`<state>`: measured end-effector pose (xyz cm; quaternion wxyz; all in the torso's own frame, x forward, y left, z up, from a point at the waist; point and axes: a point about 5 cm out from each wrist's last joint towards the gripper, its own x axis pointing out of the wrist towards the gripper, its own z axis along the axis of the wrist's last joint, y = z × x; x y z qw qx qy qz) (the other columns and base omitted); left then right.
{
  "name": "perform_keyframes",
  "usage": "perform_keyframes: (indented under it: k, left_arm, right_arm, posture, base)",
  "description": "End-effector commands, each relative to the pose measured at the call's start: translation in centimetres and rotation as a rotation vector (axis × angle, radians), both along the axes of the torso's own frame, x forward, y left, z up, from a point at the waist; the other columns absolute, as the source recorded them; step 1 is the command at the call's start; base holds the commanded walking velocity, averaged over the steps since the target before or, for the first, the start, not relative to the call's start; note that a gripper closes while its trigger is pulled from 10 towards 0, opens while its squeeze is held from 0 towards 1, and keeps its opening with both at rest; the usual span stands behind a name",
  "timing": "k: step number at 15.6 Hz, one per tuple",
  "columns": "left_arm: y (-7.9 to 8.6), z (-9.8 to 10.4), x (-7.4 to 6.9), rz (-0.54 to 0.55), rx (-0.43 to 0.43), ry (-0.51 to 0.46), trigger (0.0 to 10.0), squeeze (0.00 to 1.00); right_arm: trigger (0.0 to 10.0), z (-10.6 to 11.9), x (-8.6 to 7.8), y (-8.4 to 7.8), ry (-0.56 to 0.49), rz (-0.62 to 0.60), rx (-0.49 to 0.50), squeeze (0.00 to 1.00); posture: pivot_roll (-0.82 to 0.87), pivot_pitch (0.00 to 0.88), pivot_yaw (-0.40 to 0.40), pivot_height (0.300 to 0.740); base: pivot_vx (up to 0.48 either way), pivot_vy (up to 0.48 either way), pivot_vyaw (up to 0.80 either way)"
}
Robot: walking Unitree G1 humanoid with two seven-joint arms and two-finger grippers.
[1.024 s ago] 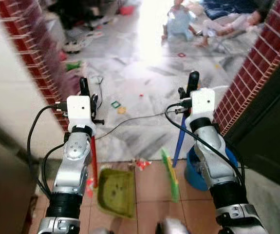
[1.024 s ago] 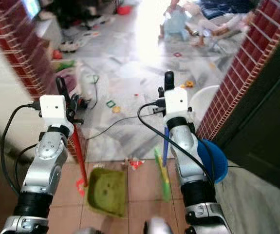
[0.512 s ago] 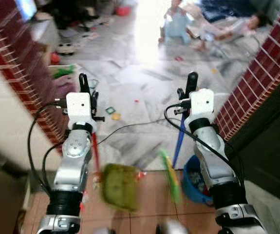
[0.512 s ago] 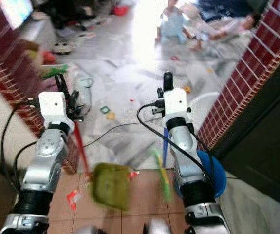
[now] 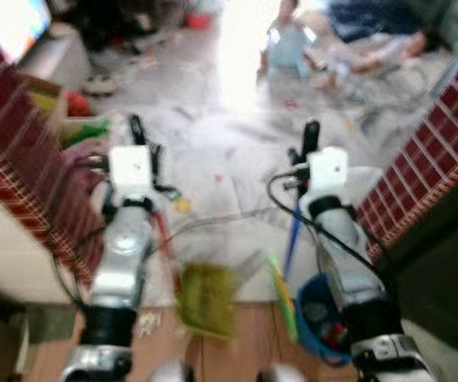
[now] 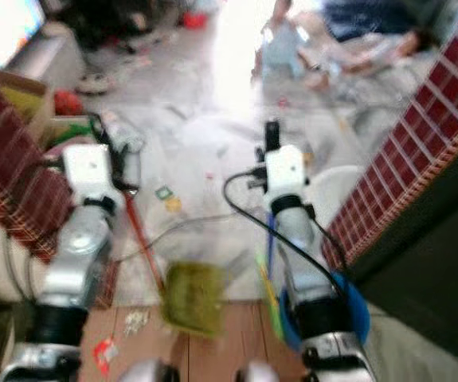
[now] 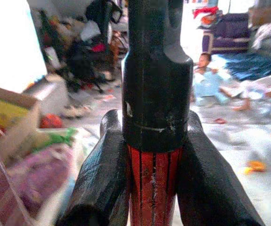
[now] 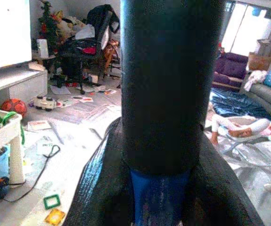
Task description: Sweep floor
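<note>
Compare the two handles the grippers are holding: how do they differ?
The dustpan handle, in the left gripper, is red; the broom handle, in the right gripper, is blue. The red one ends in a green dustpan, the blue one in a green broom head. Both have black tops and are clamped between fingers.

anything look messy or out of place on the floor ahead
Yes. Small toys and scraps lie scattered over the marble floor, a black cable trails across it, and bits of litter sit by the green dustpan.

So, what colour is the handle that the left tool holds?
Red handle with a black cap, clearest in the left wrist view.
</note>
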<state>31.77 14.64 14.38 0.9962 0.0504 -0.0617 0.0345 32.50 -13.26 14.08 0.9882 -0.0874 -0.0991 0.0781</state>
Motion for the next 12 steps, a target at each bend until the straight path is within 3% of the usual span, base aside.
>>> perform_keyframes:
  k: [1, 5, 12]
  left_arm:
    - [-0.3, 1.9, 0.4, 0.000, 0.083, -0.107, 10.0, 0.00]
    - [0.2, 1.6, 1.2, 0.010, 0.132, -0.111, 10.0, 0.00]
    - [-2.1, -0.7, 3.1, -0.064, 0.246, -0.073, 10.0, 0.00]
  right_arm:
    - [10.0, 1.1, 0.0, -1.1, -0.052, -0.026, -0.017, 0.00]
    - [10.0, 0.9, -0.1, -1.0, -0.036, -0.024, 0.007, 0.00]
    - [10.0, 0.7, -0.1, -1.8, -0.001, -0.057, 0.047, 0.00]
  posture:
    - [-0.09, 0.000, 0.011, 0.740]
    - [-0.09, 0.000, 0.010, 0.740]
    - [-0.12, 0.000, 0.011, 0.740]
  base:
    - [0.000, 0.000, 0.00]
    - [0.000, 0.000, 0.00]
    - [0.000, 0.000, 0.00]
